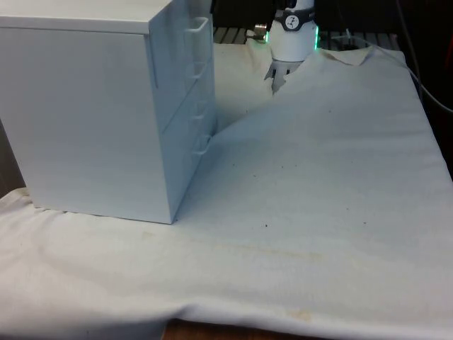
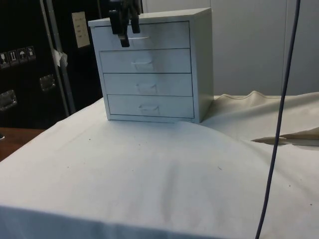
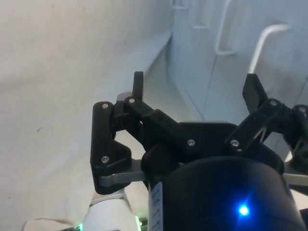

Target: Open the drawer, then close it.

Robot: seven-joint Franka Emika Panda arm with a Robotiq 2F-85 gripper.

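Open gripper (image 2: 127, 31) at top drawer (image 2: 144, 36).
Rigid, light, smooth-sliding by the look; best taken by the thin handle (image 3: 265, 41) just beyond the spread fingers (image 3: 138, 84).

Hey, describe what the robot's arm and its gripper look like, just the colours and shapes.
The arm is white and rounded, tube-like in shape. The gripper is black, built from angular linkage pieces joined with small silver screws, on a rounded black body. It ends in two narrow, flat black fingers. In the side view the gripper reads as a dark shape against the pale chest of drawers.
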